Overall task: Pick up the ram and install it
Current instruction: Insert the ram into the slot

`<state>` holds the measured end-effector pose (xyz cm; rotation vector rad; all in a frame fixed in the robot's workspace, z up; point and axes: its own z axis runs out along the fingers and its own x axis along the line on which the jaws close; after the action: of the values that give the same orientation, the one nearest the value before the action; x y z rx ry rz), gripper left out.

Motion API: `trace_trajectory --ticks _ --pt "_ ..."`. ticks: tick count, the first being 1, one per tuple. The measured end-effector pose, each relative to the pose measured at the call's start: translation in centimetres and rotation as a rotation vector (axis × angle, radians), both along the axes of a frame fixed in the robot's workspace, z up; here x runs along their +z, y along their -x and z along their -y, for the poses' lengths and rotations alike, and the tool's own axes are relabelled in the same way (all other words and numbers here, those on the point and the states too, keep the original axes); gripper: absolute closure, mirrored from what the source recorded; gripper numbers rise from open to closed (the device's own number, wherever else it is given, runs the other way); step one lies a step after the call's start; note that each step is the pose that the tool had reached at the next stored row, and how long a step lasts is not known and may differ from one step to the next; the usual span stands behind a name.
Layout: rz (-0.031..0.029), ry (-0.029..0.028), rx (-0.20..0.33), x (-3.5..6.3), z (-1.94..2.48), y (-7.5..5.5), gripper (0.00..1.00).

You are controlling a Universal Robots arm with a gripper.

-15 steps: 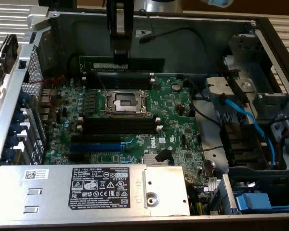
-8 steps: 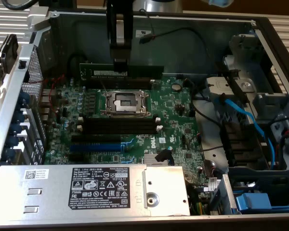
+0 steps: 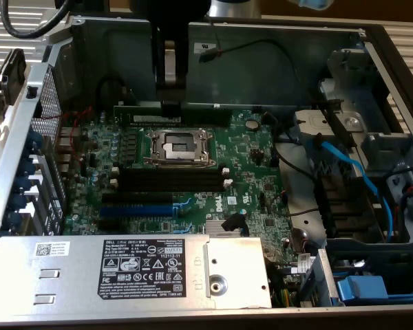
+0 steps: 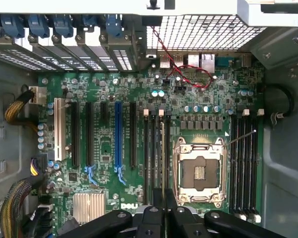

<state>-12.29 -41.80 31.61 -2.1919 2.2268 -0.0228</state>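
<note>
1 ram (image 3: 141,108), pinched in the narrow claw (image 3: 171,103), hangs level above the motherboard (image 3: 251,161), close by the CPU socket (image 3: 179,146). By judgement, pick-up is done and install is pending. Seating calls for squaring the stick over a black memory slot (image 3: 168,180) beside the socket, then a straight press. "DELL" reads on the board and the power supply label (image 3: 141,265).

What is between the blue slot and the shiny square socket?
Rows of long black slots lie between the blue slot and the socket, clearest in the exterior view.
</note>
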Motion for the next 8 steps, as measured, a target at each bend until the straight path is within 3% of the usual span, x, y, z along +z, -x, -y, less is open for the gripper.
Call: trace_trajectory --ticks 8 --pt "0.0001 0.0002 -0.002 -1.45 0.05 0.1 0.88"
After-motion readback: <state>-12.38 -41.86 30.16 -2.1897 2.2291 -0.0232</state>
